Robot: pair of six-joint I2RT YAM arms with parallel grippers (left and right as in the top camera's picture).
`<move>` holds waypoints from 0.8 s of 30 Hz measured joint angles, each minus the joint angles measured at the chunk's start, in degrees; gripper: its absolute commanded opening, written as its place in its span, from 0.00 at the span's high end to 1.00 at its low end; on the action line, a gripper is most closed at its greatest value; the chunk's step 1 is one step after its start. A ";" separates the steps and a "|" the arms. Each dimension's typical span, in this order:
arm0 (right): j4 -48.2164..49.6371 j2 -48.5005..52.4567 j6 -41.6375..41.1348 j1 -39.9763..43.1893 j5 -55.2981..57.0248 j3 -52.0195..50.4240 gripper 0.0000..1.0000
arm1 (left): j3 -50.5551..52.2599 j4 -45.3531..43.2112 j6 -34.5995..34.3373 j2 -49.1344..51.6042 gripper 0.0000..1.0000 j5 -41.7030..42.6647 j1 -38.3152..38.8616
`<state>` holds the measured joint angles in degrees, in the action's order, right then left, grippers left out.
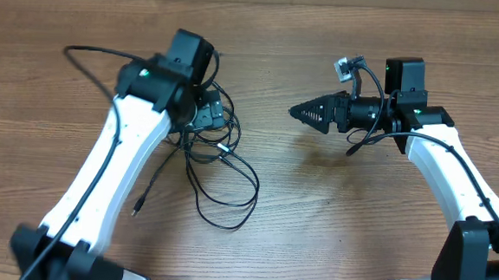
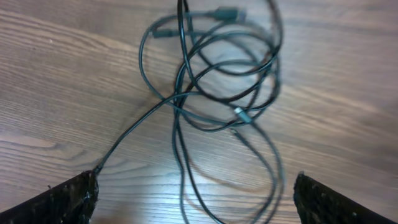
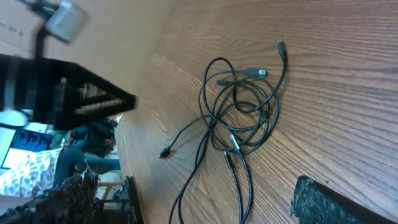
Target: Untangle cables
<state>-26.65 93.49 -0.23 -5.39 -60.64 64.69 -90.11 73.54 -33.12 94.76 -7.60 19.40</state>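
We are viewing the cables [image 1: 223,147] [image 2: 181,93] [image 3: 214,121] as thin black cords lying in one loose tangle on the wood-grain desk [image 1: 358,216], left of centre. Several loops are crossing over one another at the middle of the tangle, and wider loops are spreading out toward the robot's side of the desk. One free end with a small dark plug [image 1: 137,209] is trailing out beside the left arm [image 1: 109,157]. A silver-tipped plug [image 2: 241,114] is lying inside the tangle.

The left gripper [image 2: 196,202] is hovering directly above the tangle, its jaws standing wide apart and holding nothing. One strand is running up to the edge of one finger [image 2: 74,199]; we cannot tell whether it is touching. The right gripper [image 1: 295,111] is hanging well apart from the cables, its jaws likewise spread and empty.
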 measured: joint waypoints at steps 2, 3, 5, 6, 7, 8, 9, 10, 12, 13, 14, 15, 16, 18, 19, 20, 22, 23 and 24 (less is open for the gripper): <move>-0.02 -0.02 0.04 0.00 0.37 0.00 0.00 | 0.00 0.31 0.42 2.91 0.01 -0.04 0.00; -0.09 -0.02 0.00 0.00 0.55 0.00 0.00 | 0.00 0.44 0.52 4.44 0.01 -0.09 0.00; -0.13 -0.02 0.00 0.00 0.94 0.00 0.00 | 0.00 0.63 0.61 7.06 0.02 -0.22 0.00; -0.11 -0.02 0.02 0.00 1.16 0.00 0.00 | 0.00 0.66 0.72 8.17 0.02 -0.24 0.00; -0.13 -0.02 0.00 0.00 1.44 0.00 0.00 | 0.00 0.63 0.72 9.42 0.02 -0.28 0.00; -0.15 -0.02 0.02 0.00 1.84 0.00 0.00 | 0.00 0.72 0.72 10.43 0.04 -0.37 0.00; -0.22 -0.02 0.00 0.00 2.25 0.00 0.00 | 0.00 0.87 0.74 11.61 0.07 -0.42 0.00; -0.37 -0.02 0.00 0.00 2.69 0.00 0.00 | 0.00 1.18 0.76 12.90 0.07 -0.44 0.00; -0.42 -0.02 0.02 0.00 3.08 0.00 0.00 | 0.00 1.90 0.81 14.21 0.08 -0.46 0.00; -0.44 -0.02 0.02 0.00 3.26 0.00 0.00 | 0.00 2.32 0.85 14.95 0.08 -0.48 0.00; -0.42 -0.02 0.02 0.00 3.34 0.00 0.00 | 0.00 2.54 0.96 15.58 0.08 -0.57 0.00; -0.42 -0.02 0.00 0.00 3.50 0.00 0.00 | 0.00 2.60 0.98 16.06 0.09 -0.61 0.00; -0.42 -0.02 -0.02 0.00 3.72 0.00 0.00 | 0.00 2.75 0.98 16.46 0.10 -0.63 0.00; -0.44 -0.02 0.02 0.00 3.93 0.00 0.00 | 0.00 2.75 0.98 17.07 0.12 -0.63 0.00; -0.42 -0.02 0.00 0.00 3.98 0.00 0.00 | 0.00 2.73 0.94 17.27 0.17 -0.66 0.00; -0.46 -0.02 0.00 0.00 4.04 0.00 0.00 | 0.00 2.69 0.66 17.46 0.20 -0.68 0.00; -0.46 -0.02 0.02 0.00 4.07 0.00 0.00 | 0.00 1.95 -0.39 17.79 0.27 -0.76 0.00; -0.48 -0.02 0.04 0.00 4.09 0.00 0.00 | 0.00 1.20 -1.16 17.90 0.31 -0.83 0.00; -0.50 -0.02 0.02 0.00 4.11 0.00 0.00 | 0.00 0.72 -1.92 18.01 0.34 -0.85 0.00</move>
<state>-27.16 93.47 -0.21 -5.39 -56.53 64.69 -90.11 74.26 -35.05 112.77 -8.45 19.40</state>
